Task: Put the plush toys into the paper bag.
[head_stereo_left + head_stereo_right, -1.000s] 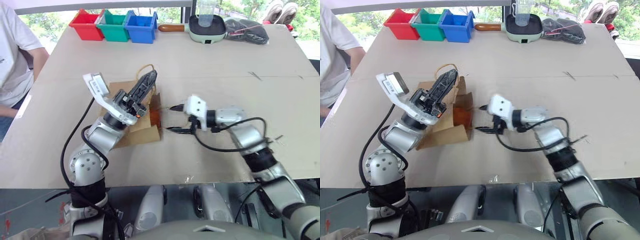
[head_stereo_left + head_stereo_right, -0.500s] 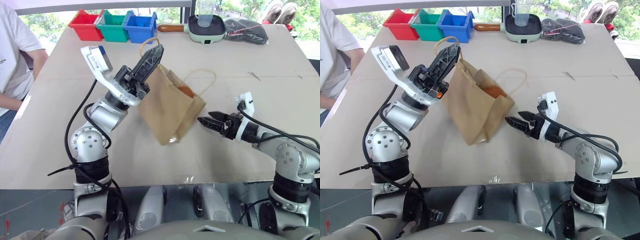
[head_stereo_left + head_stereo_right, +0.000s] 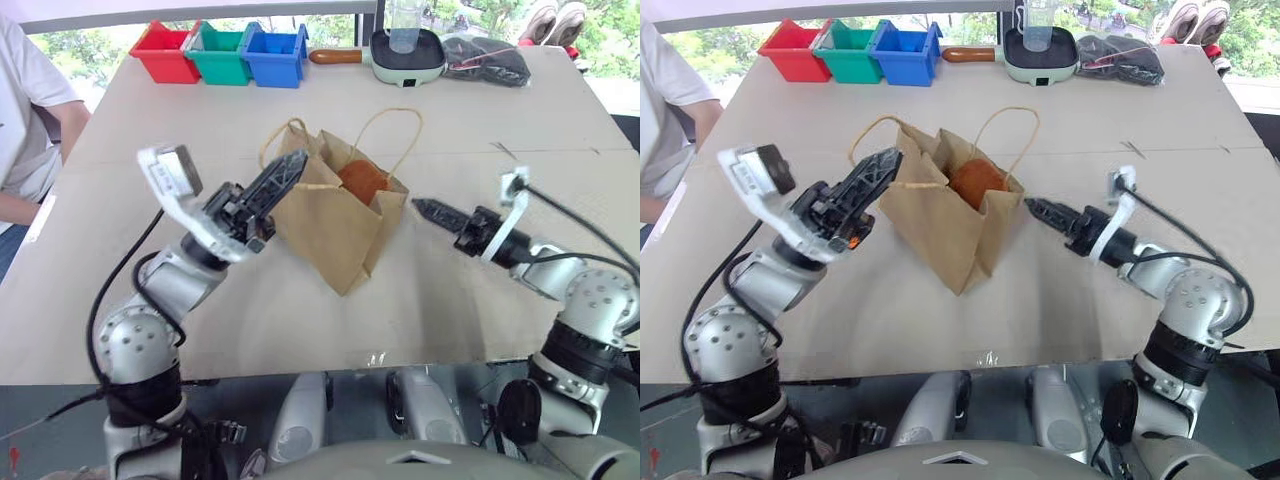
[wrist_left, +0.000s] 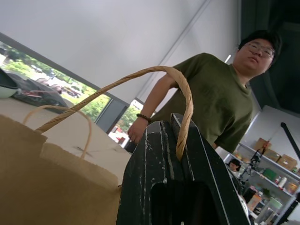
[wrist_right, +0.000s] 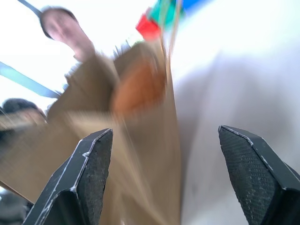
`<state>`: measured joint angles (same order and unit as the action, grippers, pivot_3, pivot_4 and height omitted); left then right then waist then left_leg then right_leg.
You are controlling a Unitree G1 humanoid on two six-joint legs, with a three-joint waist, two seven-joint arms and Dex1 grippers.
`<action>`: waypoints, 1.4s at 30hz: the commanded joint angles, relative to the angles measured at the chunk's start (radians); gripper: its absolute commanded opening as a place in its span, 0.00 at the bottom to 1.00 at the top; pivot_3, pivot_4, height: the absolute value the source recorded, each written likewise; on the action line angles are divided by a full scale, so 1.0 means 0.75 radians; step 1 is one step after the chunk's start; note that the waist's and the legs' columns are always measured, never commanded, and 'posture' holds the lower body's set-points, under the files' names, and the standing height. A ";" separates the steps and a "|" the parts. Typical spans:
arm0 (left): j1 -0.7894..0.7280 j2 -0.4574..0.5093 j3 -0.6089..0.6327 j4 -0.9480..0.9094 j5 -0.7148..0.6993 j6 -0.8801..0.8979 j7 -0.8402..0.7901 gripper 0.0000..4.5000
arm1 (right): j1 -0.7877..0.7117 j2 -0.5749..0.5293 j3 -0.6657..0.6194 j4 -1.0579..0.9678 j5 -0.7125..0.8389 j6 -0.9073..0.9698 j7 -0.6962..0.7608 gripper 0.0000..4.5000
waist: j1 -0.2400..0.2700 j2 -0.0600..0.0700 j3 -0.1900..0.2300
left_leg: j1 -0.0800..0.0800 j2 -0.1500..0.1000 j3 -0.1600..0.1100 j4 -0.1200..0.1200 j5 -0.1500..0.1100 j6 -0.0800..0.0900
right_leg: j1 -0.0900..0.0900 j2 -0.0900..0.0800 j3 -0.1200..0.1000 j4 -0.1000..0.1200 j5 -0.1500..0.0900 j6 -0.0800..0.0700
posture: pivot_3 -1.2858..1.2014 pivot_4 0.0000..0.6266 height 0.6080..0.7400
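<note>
Plush toys first: lumpy orange-brown plush toy already sitting inside plain brown kraft paper bag at table centre, white one nowhere seen, perhaps deeper in the bag. At nine o'clock of the bag, left gripper clamped shut on a twisted paper-cord handle, holding the bag upright; best kept steady and high so the mouth stays wide. At three o'clock, right gripper spread and empty, just beside the bag.
</note>
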<state>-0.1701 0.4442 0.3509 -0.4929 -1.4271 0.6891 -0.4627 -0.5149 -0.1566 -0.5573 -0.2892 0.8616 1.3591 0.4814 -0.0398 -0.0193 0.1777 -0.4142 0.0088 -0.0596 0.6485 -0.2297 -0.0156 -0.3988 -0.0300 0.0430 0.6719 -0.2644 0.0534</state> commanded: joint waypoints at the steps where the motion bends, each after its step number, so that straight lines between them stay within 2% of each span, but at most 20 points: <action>1: 0.045 0.027 0.056 -0.100 -0.078 -0.029 0.029 0.00 | -0.097 -0.020 0.062 0.063 0.005 -0.060 -0.058 0.76 | -0.001 0.000 0.000 | 0.000 0.000 0.000 0.000 0.000 0.000 | 0.000 0.000 0.000 0.000 0.000 0.000 | 0.52 0.24 1.00; 5: 0.058 0.026 0.046 -0.119 -0.076 -0.050 0.050 0.00 | -0.187 -0.047 0.161 0.176 -0.006 -0.105 -0.061 0.76 | 0.001 0.000 0.000 | 0.000 0.000 0.000 0.000 0.000 0.000 | 0.000 0.001 0.000 0.000 0.000 0.000 | 0.52 0.24 1.00; 7: 0.062 0.020 0.040 -0.133 -0.075 -0.063 0.063 0.00 | -0.285 -0.045 0.277 0.331 -0.094 -0.201 -0.049 0.76 | 0.001 0.000 0.000 | 0.000 0.000 0.001 0.000 0.000 0.000 | 0.000 0.000 0.000 -0.001 0.000 0.000 | 0.52 0.24 1.00; 9: 0.073 0.017 0.040 -0.143 -0.078 -0.073 0.071 0.00 | -0.359 -0.047 0.358 0.443 -0.154 -0.295 -0.011 0.76 | -0.001 0.000 0.000 | 0.000 0.000 0.001 0.000 0.000 0.000 | 0.000 0.000 0.001 -0.001 0.000 0.000 | 0.52 0.24 1.00; 13: 0.101 0.007 0.044 -0.160 -0.064 -0.101 0.080 0.00 | -0.482 -0.038 0.438 0.539 -0.137 -0.374 0.120 0.76 | -0.001 0.000 0.000 | 0.000 0.000 0.001 -0.001 0.000 0.000 | -0.001 0.001 0.000 -0.001 0.000 0.000 | 0.52 0.24 1.00; 16: 0.114 0.003 0.039 -0.170 -0.057 -0.120 0.085 0.00 | -0.523 -0.036 0.482 0.551 -0.109 -0.387 0.203 0.47 | 0.001 0.000 0.000 | -0.002 0.001 0.000 -0.002 0.000 0.000 | -0.001 0.001 -0.001 -0.004 0.000 0.000 | 0.52 0.24 1.00; 20: 0.128 -0.011 0.036 -0.184 -0.051 -0.150 0.096 0.00 | -0.597 -0.004 0.534 0.612 -0.152 -0.508 0.258 0.02 | 0.001 0.001 0.000 | -0.002 0.000 0.001 -0.002 0.000 0.000 | -0.001 0.000 0.000 -0.005 0.000 0.000 | 0.52 0.24 1.00; 24: 0.081 0.017 0.079 -0.115 -0.066 -0.174 0.088 0.00 | -0.621 -0.008 0.461 0.521 0.027 -0.419 0.318 0.01 | 0.005 0.001 0.000 | -0.002 0.001 -0.001 -0.002 0.000 0.000 | -0.001 0.000 -0.001 -0.005 0.000 0.000 | 0.52 0.24 1.00; 29: -0.037 0.080 0.118 0.015 -0.047 -0.177 0.051 0.00 | -0.651 0.015 0.356 0.422 0.222 -0.359 0.205 0.01 | 0.004 0.001 0.000 | -0.003 0.000 -0.001 -0.002 0.000 0.000 | -0.001 0.000 -0.002 -0.005 0.000 0.000 | 0.52 0.24 1.00; 32: -0.266 0.207 0.105 0.279 0.104 -0.173 -0.050 0.00 | -0.670 0.020 0.280 0.228 0.403 -0.330 0.027 0.01 | 0.006 0.002 0.001 | -0.003 0.000 -0.003 -0.002 0.000 0.000 | -0.001 0.002 -0.004 -0.004 0.000 0.000 | 0.52 0.24 1.00; 35: -0.355 0.295 -0.035 0.464 0.375 -0.176 -0.148 0.00 | -0.570 0.003 0.292 0.079 0.478 -0.317 -0.093 0.01 | 0.002 0.003 0.002 | -0.003 0.001 -0.004 -0.002 0.000 0.000 | -0.001 0.004 -0.004 -0.003 0.000 0.000 | 0.52 0.24 1.00; 38: -0.434 0.269 -0.109 0.600 0.521 -0.208 -0.204 0.00 | -0.436 -0.009 0.343 0.005 0.440 -0.340 -0.205 0.01 | -0.001 0.003 0.001 | 0.001 0.000 0.000 -0.007 0.000 0.000 | 0.003 0.001 -0.001 -0.011 0.000 0.000 | 0.52 0.24 1.00; 42: -0.534 0.226 -0.182 0.696 0.671 -0.250 -0.271 0.00 | -0.289 -0.078 0.421 -0.083 0.341 -0.416 -0.179 0.01 | -0.002 0.002 0.002 | -0.005 0.000 -0.001 -0.007 0.000 0.000 | -0.004 0.001 -0.002 -0.010 0.000 0.000 | 0.52 0.24 1.00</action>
<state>-0.5307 0.6039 0.2140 0.0431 -0.9678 0.5434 -0.6337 -0.7321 -0.1966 -0.2418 -0.2798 1.1150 1.0866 0.3243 -0.0413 -0.0180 0.1793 -0.4188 0.0092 -0.0598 0.6427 -0.2297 -0.0155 -0.4030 -0.0290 0.0423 0.6651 -0.2642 0.0535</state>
